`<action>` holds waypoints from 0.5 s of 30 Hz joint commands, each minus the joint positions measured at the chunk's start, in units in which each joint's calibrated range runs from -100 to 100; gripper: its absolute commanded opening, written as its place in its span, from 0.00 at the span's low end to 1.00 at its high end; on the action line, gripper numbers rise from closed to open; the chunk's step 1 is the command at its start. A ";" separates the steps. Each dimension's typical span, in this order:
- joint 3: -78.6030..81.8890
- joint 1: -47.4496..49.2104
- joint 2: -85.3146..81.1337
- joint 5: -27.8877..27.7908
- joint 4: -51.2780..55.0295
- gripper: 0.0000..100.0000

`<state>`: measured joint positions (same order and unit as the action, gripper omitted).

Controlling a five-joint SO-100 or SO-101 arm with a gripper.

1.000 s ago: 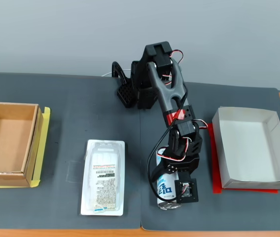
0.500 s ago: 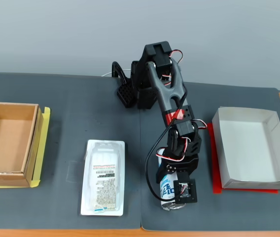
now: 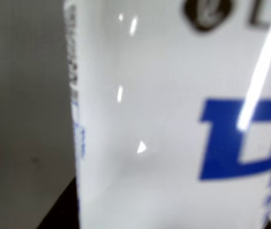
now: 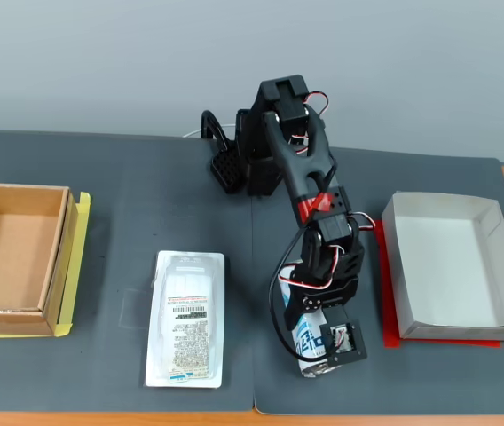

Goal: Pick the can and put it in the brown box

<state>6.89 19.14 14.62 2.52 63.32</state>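
The can (image 4: 306, 341), white with blue lettering, sits on the dark mat near the front edge in the fixed view and is mostly covered by the arm. It fills the wrist view (image 3: 173, 119) at very close range. My gripper (image 4: 317, 353) is down on and around the can. Its fingers are hidden, so I cannot tell whether they are closed on it. The brown box (image 4: 57, 257) stands open and empty at the far left, well away from the gripper.
A flat white blister pack (image 4: 185, 319) with a barcode label lies between the can and the brown box. A white paper box (image 4: 394, 266) on a red sheet stands at the right. The arm's base (image 4: 252, 169) is at the back.
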 commanded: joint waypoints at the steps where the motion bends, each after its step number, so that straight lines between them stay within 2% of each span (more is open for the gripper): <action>1: -13.86 -2.08 -2.30 -4.39 8.66 0.08; 7: -26.08 -8.66 -8.99 -8.20 14.22 0.08; 15: -27.52 -23.45 -16.53 -21.59 18.20 0.08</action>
<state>-17.14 2.37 3.38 -13.26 80.71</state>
